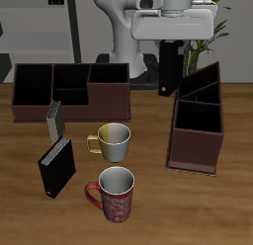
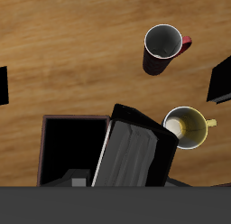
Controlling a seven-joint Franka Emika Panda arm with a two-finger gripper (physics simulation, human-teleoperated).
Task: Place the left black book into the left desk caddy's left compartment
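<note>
My gripper (image 1: 170, 43) is shut on the top of the left black book (image 1: 170, 71), which hangs upright above the table. The book sits just beside the tall slanted end of the maroon left desk caddy (image 1: 193, 150), outside its walls. That tall end is the back compartment (image 1: 203, 84), farthest from the table's front edge. In the wrist view the held book (image 2: 135, 155) fills the middle, with a dark open caddy section (image 2: 72, 151) beside it. The fingertips are hidden by the book.
A darker brown caddy (image 1: 69, 86) stands at the back. A grey book (image 1: 53, 121) and the other black book (image 1: 56, 168) stand in front of it. A yellow mug (image 1: 114, 140) and a red mug (image 1: 116, 193) stand mid-table; both show in the wrist view (image 2: 185, 126) (image 2: 162, 49).
</note>
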